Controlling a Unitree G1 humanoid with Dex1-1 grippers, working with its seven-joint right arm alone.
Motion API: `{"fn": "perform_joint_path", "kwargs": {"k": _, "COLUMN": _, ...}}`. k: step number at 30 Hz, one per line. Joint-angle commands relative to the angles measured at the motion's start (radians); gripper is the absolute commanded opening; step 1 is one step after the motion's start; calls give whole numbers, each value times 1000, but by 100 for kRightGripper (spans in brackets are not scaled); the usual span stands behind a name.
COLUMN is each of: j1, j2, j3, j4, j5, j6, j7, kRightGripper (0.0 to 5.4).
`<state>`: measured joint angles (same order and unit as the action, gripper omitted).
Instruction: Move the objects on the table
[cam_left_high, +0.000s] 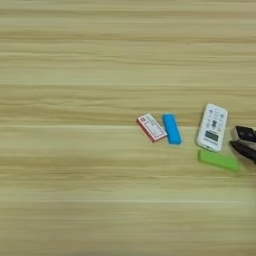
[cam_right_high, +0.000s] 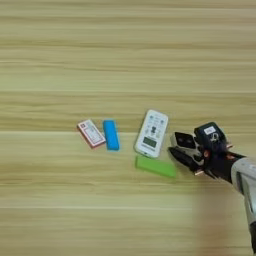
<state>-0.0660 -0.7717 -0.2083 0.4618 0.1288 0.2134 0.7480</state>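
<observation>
A white remote (cam_right_high: 151, 133) lies tilted right of the table's middle, with a green bar (cam_right_high: 155, 166) just below it. Further left, a blue bar (cam_right_high: 111, 135) rests beside a red-and-white card box (cam_right_high: 91, 133). All sit on the tan wood table (cam_right_high: 60, 60). My right gripper (cam_right_high: 176, 147) hovers just right of the remote and the green bar's right end. Its two black fingers point left and stand open, touching neither. In the left eye view only the fingertips (cam_left_high: 244, 134) show at the right edge.
The silver forearm (cam_right_high: 245, 182) runs from the gripper down to the lower right corner. Bare wood stretches across the far half and the left side of the table.
</observation>
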Motion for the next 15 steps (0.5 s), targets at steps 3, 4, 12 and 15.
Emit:
{"fn": "perform_joint_path", "kwargs": {"k": 3, "j1": 10, "j2": -43, "j3": 4, "j4": -17, "j5": -36, "j6": 38, "j7": -29, "kRightGripper": 292}}
{"fn": "perform_joint_path", "kwargs": {"k": 4, "j1": 8, "j2": -41, "j3": 5, "j4": -16, "j5": -36, "j6": 37, "j7": -29, "kRightGripper": 277}}
{"fn": "perform_joint_path", "kwargs": {"k": 12, "j1": -35, "j2": -4, "j3": 25, "j4": 25, "j5": -38, "j6": 22, "j7": -46, "kRightGripper": 257}}
{"fn": "perform_joint_path", "kwargs": {"k": 15, "j1": -62, "j2": 16, "j3": 37, "j4": 48, "j5": -41, "j6": 19, "j7": -61, "kRightGripper": 257}}
